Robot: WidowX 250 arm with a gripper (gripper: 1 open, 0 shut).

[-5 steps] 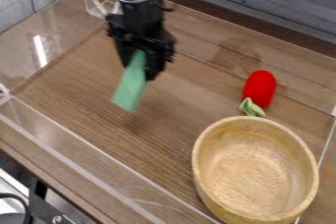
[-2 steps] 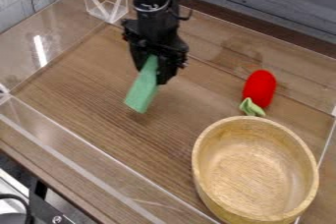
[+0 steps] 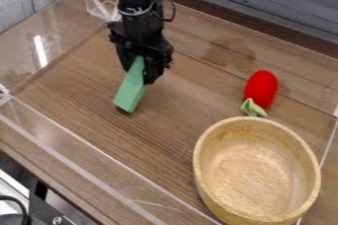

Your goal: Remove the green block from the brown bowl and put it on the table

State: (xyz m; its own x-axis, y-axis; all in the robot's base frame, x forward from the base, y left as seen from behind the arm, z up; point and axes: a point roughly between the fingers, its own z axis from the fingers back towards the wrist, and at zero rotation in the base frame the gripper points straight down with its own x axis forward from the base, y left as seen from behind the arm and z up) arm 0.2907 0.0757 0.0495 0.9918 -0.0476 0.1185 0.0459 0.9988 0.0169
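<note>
Wood table (image 3: 79, 71) w/ arm vertical, hand (image 3: 140, 63) pointing down, clamped on green block (image 3: 130, 89).

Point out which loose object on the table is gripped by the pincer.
The long flat green block, hanging tilted from the shut pincer. The red rounded object with green stem and the tan wooden bowl sit apart, untouched.

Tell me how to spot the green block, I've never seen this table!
Find the wooden table with clear walls, then the black gripper left of centre. The green block hangs tilted from its shut jaws, a long flat bar. It's plain green; the red thing and the bowl aren't.
</note>
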